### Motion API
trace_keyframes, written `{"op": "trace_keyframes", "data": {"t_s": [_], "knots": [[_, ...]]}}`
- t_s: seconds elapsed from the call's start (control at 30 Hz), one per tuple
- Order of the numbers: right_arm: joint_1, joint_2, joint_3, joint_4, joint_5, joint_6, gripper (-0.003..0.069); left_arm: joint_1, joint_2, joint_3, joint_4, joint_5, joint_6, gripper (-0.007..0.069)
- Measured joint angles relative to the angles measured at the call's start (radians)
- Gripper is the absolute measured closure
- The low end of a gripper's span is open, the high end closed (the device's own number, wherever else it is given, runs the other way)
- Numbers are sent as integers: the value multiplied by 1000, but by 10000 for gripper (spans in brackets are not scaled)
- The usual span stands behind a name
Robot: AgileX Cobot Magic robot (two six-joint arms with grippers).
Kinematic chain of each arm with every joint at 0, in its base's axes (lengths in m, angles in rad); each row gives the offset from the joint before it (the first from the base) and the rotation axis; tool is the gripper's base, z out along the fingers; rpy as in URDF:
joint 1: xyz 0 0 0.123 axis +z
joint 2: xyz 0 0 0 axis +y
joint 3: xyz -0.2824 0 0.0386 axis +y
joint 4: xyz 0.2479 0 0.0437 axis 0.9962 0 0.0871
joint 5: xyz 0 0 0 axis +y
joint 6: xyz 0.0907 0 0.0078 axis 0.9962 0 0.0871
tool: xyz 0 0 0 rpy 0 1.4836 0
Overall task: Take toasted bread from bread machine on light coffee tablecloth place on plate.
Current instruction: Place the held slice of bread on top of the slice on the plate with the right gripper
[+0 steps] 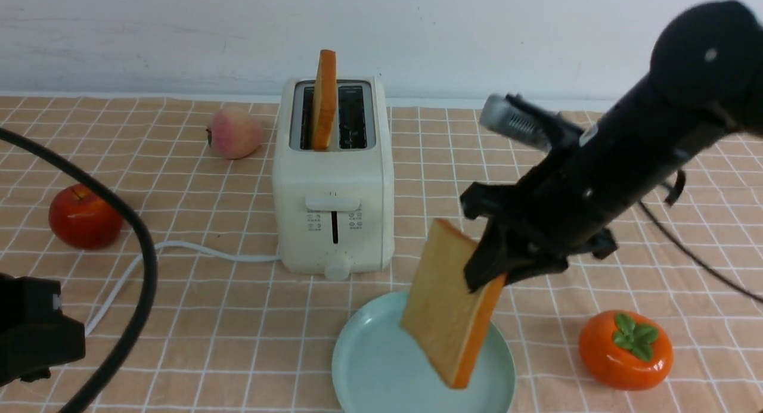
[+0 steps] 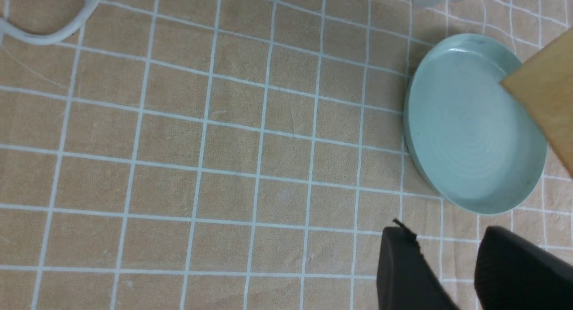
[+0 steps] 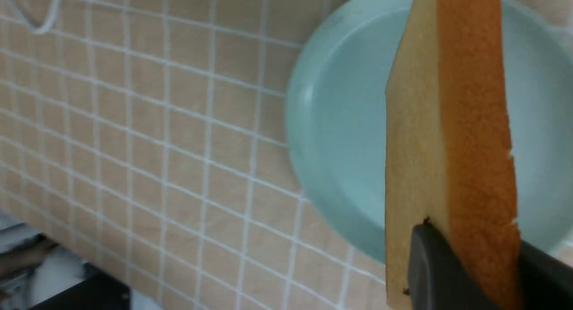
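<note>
A: The right gripper (image 1: 495,273) is clamped on 1 slice of toast (image 1: 444,309). It pinches the slice near an upper corner, so the slice hangs tilted over the plate (image 1: 357,365).

B: Is it down on the plate yet?

A: Not lying flat, no. Its lowest corner hangs over the right part of the plate, but I cannot tell whether that corner touches. In the right wrist view the slice shows edge-on with the plate behind it.

B: And the other one?

A: The 2nd slice (image 1: 325,97) stands upright in the left slot of the toaster (image 1: 334,198), poking out of the top. The toaster sits on the tablecloth (image 1: 208,317), just behind the plate.

B: What about the left gripper?

A: The left gripper (image 2: 456,274) hangs high over the cloth, well to the left of the plate. Its jaws are apart with nothing between them.

B: So how far along are we?

A: By my judgement, under halfway. Slice 1 is out of the toaster and carried to the plate, but it needs lowering and letting go. Slice 2 is untouched, and nothing lies on the plate.
</note>
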Motion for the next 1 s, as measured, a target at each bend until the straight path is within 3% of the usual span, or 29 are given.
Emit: {"op": "trace_keyframes", "data": {"t_s": [0.2,0.37,0.47,0.5,0.63,0.67,0.77,0.87,1.0], "knots": [[0,0,191,283,-115,-180,556,0,0,0,-1,0,0,386],[0,0,266,317,-149,-239,523,0,0,0,-15,0,0,386],[0,-1,273,321,-162,-242,417,0,0,0,-49,0,0,386],[0,-1,273,321,-163,-242,417,0,0,0,-49,0,0,386],[0,-20,273,317,-188,-326,167,0,0,0,-132,-25,0,386],[0,-20,273,317,-188,-332,167,0,0,0,-136,-32,0,386],[-29,-63,261,310,-161,-390,27,0,11,1,-236,-73,33,386],[-74,-103,211,268,-119,-402,-8,0,29,1,-374,-118,104,386],[-104,-156,131,183,-57,-396,11,-1,61,-7,-488,-222,238,386]]}}
